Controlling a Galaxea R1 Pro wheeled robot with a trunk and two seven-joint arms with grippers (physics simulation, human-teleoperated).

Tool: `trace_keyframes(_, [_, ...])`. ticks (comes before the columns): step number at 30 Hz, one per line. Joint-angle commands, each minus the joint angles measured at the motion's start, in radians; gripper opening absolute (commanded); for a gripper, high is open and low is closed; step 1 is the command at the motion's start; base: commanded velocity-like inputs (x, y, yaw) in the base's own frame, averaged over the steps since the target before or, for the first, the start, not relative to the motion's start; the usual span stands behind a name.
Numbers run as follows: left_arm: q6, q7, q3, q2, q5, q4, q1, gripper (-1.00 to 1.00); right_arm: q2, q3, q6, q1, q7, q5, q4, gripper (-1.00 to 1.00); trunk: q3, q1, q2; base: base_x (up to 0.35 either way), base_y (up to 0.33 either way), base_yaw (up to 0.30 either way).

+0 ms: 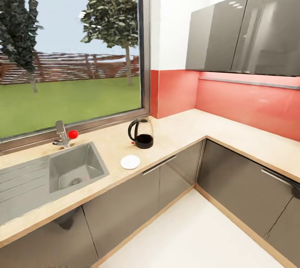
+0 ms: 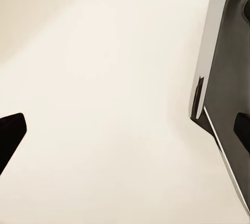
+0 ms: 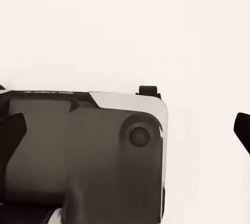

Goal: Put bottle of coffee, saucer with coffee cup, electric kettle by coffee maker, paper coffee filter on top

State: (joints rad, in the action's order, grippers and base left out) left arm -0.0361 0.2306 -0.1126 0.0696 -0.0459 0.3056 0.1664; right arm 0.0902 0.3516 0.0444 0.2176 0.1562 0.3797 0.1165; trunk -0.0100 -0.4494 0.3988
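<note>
Hanging over pale floor beside the robot's base, the left claw (image 2: pixel 125 130) and right claw (image 3: pixel 125 130) both stand spread and empty. Out on the worktop (image 1: pixel 175 128), the electric kettle (image 1: pixel 141 133) stands mid-depth with the saucer (image 1: pixel 130 162) near the front edge; glass looks fragile and slippery, so its black handle seems the safest hold. The sink (image 1: pixel 77 168) lies well clear.

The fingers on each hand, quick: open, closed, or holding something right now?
Left gripper: open, one dark fingertip at the picture's edge, nothing between.
Right gripper: open, fingertips far apart, holding nothing.
</note>
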Motion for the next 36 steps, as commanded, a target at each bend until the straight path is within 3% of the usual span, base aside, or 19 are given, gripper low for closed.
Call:
trace_keyframes(1, [-0.004, 0.001, -0.004, -0.001, -0.005, 0.003, 0.001, 1.0, 0.001, 0.008, 0.005, 0.0, 0.002, 0.01, 0.002, 1.0, -0.001, -0.001, 0.001, 0.068, -0.005, 0.278])
trace_keyframes(20, [-0.002, 0.001, -0.004, 0.0, -0.005, 0.004, 0.001, 1.0, 0.001, 0.008, 0.005, 0.0, 0.002, 0.01, 0.002, 1.0, -0.001, -0.001, 0.001, 0.137, -0.178, 0.278])
trace_keyframes(36, [-0.001, 0.001, -0.004, 0.0, -0.005, 0.003, 0.001, 1.0, 0.0, 0.009, 0.005, 0.0, 0.002, 0.01, 0.002, 1.0, -0.001, -0.001, 0.001, 0.013, -0.02, 0.267])
